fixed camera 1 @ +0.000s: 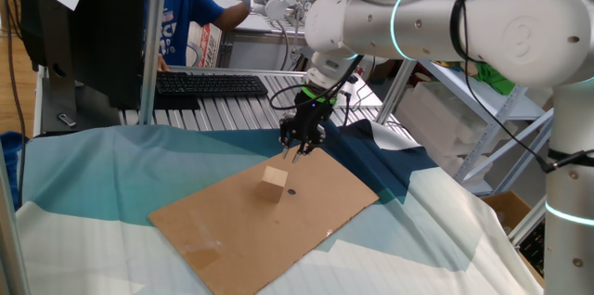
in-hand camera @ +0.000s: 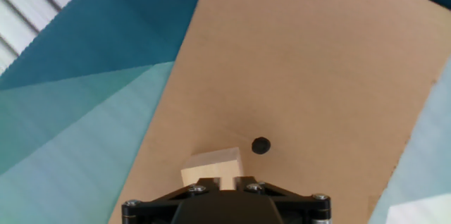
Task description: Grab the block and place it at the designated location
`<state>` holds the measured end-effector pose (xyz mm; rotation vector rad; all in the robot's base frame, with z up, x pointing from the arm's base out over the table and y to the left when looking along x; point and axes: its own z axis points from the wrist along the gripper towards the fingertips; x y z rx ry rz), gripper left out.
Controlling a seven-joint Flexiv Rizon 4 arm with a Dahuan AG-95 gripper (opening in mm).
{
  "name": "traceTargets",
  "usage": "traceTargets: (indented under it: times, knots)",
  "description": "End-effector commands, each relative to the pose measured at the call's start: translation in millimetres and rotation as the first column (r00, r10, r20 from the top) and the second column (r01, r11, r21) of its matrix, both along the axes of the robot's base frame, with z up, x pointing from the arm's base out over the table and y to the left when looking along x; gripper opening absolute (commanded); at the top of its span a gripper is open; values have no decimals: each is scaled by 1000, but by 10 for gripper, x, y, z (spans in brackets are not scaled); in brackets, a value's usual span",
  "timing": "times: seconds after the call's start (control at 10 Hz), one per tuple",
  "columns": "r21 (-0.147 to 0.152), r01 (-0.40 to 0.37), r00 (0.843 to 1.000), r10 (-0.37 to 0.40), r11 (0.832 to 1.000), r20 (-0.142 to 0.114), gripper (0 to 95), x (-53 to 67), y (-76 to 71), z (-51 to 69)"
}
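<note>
Claw [fixed camera 1: 295, 152] hangs empty just above the block [fixed camera 1: 275, 182], its opening unclear.

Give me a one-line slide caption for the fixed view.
Two-finger gripper hovers close to pale wooden block beside small black dot on brown cardboard sheet.

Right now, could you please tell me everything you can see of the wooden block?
The wooden block is small, pale and plain, roughly cubic, with clean edges. It rests flat on the brown cardboard sheet, just beside a black dot without covering it. The end effector hangs above it, not touching. In the hand view its near part is hidden.
</note>
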<state>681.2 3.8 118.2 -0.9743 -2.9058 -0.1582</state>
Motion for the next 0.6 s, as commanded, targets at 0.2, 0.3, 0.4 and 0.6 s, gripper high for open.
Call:
traceTargets:
  times: [0.2, 0.3, 0.4, 0.6]
  knots:
    - [14, -88, 996, 88, 996, 15, 190, 3, 0, 2]
    - [18, -107, 994, 106, 994, 14, 0, 3, -3, 5]
    - [33, -124, 992, 124, 992, 4, 0, 3, -2, 7]
    - [98, -162, 985, 167, 982, -46, 0, 2, 6, 13]
